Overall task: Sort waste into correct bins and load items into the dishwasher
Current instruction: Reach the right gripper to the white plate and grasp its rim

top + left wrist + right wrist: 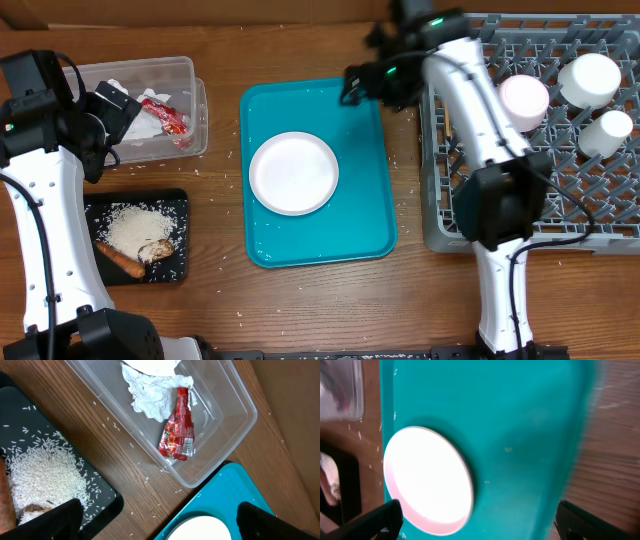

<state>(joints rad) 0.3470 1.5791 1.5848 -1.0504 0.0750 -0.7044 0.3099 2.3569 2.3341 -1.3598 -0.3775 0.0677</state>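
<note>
the left fingers (55, 522) are spread wide and empty, hanging over the clear tub (235, 425). the right fingers (370, 522) are also released, with nothing between them. they sit above the far end of the teal tray (530, 435), and the plate (427, 480) is in view below.

the worktop is brown wood with a visible grain, speckled with stray white grains around the trays. a plain brown board (200, 12) runs along its far edge.

the tub is thin transparent plastic, rectangular with rounded corners. it holds crumpled white napkins (150, 395), and a glossy red wrapper (177, 430) lies against them.

the black tray is shallow and rectangular and sits just near of the tub. it carries a loose heap of rice (135, 228), an orange carrot piece (120, 260) and a brown chunk (155, 250) beside the heap.

the plate is round, flat and smooth white. it lies on the teal tray, which is glossy plastic with a raised rim.

at the right stands the dish rack (600, 200), grey plastic in a square grid with upright pegs. it holds a white bowl (523, 100) and two white cups (590, 78) toward its far side.
</note>
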